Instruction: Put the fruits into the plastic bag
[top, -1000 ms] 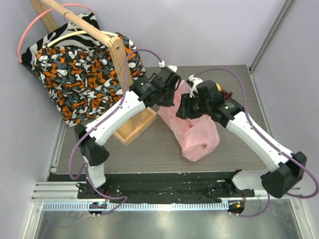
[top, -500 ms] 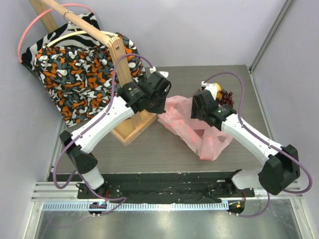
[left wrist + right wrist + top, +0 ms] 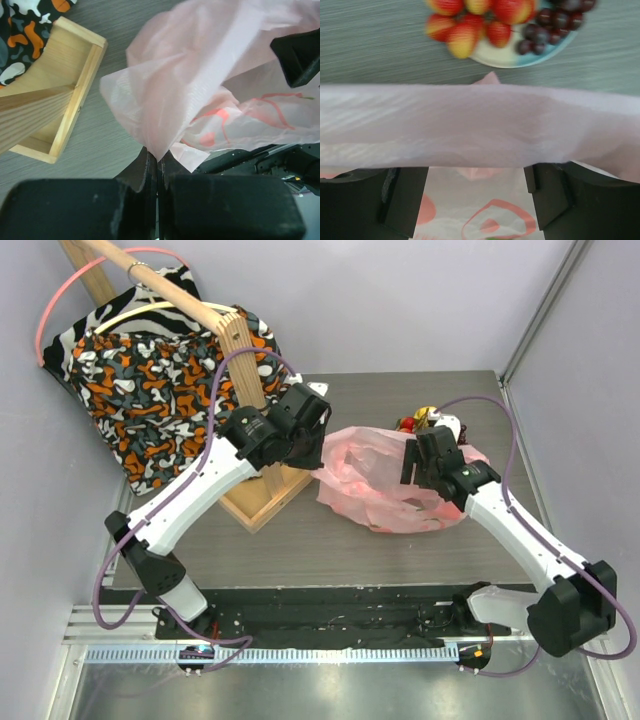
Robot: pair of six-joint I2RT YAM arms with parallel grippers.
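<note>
We see the grey table w/ the orange-black cloth hung over a wooden stand at far left. The pink plastic bag lies crumpled mid-table betw. both arms, its far edge near the plate. Left gripper: fingers pressed together, pinching the bag's left edge, film fanning out from the pinch. Right gripper: fingers spread wide, w/ a taut band of bag film stretched across in front of them. We can't tell whether it's hooked on a finger. Beyond that band, the pale blue plate holds the fruits: small red-and-yellow apple-like fruits beside dark grapes, all outside the bag.
</note>
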